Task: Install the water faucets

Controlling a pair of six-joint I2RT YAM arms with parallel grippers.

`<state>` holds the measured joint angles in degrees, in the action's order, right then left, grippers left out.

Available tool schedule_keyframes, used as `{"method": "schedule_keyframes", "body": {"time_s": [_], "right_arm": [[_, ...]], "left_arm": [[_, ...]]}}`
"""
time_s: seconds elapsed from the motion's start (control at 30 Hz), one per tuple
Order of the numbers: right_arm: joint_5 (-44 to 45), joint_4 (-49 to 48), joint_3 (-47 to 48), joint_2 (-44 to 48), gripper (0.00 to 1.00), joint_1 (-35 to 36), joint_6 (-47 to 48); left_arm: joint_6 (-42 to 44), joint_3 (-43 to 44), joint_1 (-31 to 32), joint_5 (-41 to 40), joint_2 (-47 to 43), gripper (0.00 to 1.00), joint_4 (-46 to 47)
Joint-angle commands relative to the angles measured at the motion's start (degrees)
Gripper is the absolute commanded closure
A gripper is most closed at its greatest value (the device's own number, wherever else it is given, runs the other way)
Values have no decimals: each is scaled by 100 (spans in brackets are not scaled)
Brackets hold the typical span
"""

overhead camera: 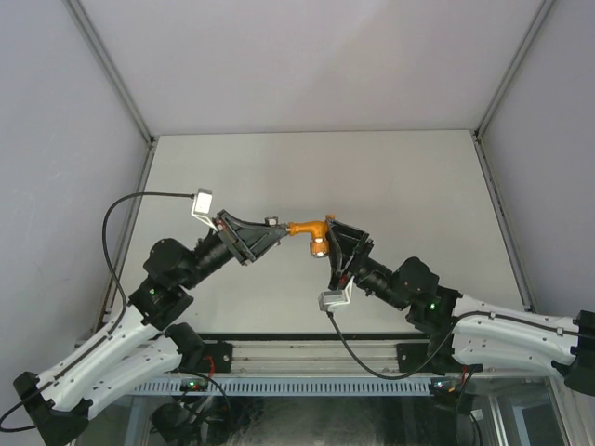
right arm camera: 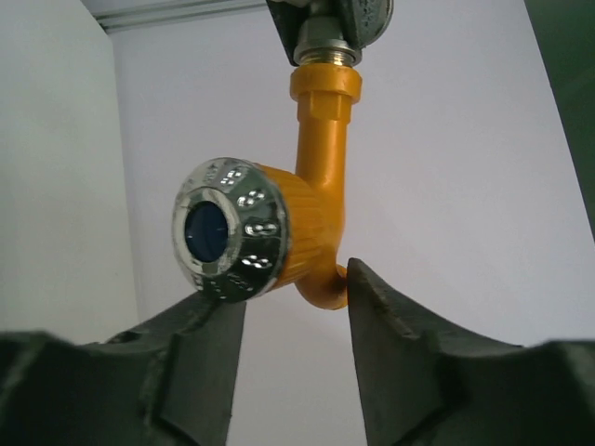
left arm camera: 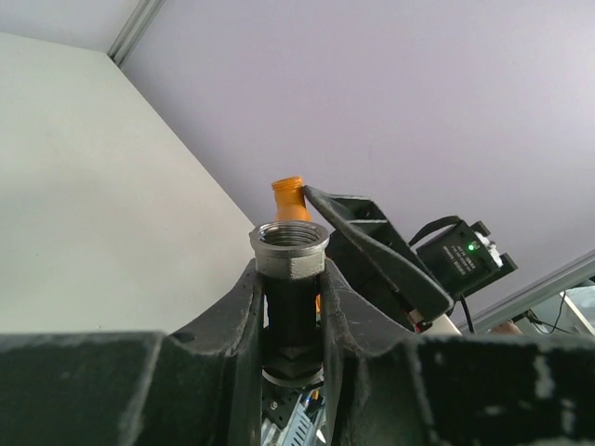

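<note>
Over the middle of the pale worktop (overhead camera: 400,177) the two arms meet nose to nose, with the parts held up in the air between them, clear of the surface. The left hand (overhead camera: 268,227) is clamped tight on the grey fitting (left arm camera: 289,249), a short hexagonal metal piece with a threaded open end. Its two black fingers (left arm camera: 244,307) press on either side just below the hex collar. From the left wrist view the fitting's open mouth faces the camera, and a bit of the orange tap (right arm camera: 321,167) shows just beyond it. The tap itself runs straight out from the fitting toward the right arm. Its collared end sits against the metal at the left hand, though I cannot see how far the two are joined. The stem then bends into an elbow that carries a chrome knob (right arm camera: 232,242) with a blue centre, which faces the right wrist camera. The right hand (right arm camera: 290,295) is up at that elbow with its jaws apart. One finger (right arm camera: 400,344) has its tip touching the orange bend, and the other lies just under the rim of the knob. From here I cannot tell whether it is actually pinching the tap or only standing around it. A black cable (overhead camera: 121,223) loops out from the left arm over the edge of the worktop.
</note>
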<state>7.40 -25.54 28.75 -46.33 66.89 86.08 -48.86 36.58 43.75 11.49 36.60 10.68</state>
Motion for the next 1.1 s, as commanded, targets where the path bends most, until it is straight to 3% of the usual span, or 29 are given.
{"method": "schedule_keyframes", "body": {"time_s": [0.0, 0.17, 0.3, 0.53, 0.87, 0.97, 1.07], "right_arm": [[-386, -428, 102, -31, 59, 61, -141], [-564, -73, 296, 102, 80, 7, -511], [-773, 223, 493, 307, 88, -100, -1244], [-1200, 576, 687, 565, 88, -309, -2436], [-3407, 1380, 1370, 825, 94, -1501, -5369], [-3712, 1403, 1501, 789, 95, -1748, -6215], [-3782, 1520, 1553, 777, 91, -1802, -6464]], "left_arm": [[-200, 386, 46, 269, 48, 100, 430], [128, 581, 46, 413, 142, 100, 42], [356, 692, 46, 610, 192, 100, -141], [438, 701, 46, 789, 219, 100, -139], [886, 732, 46, 1198, 233, 100, -88], [957, 737, 46, 1191, 237, 100, -88], [860, 722, 46, 1097, 241, 100, -38]]}}
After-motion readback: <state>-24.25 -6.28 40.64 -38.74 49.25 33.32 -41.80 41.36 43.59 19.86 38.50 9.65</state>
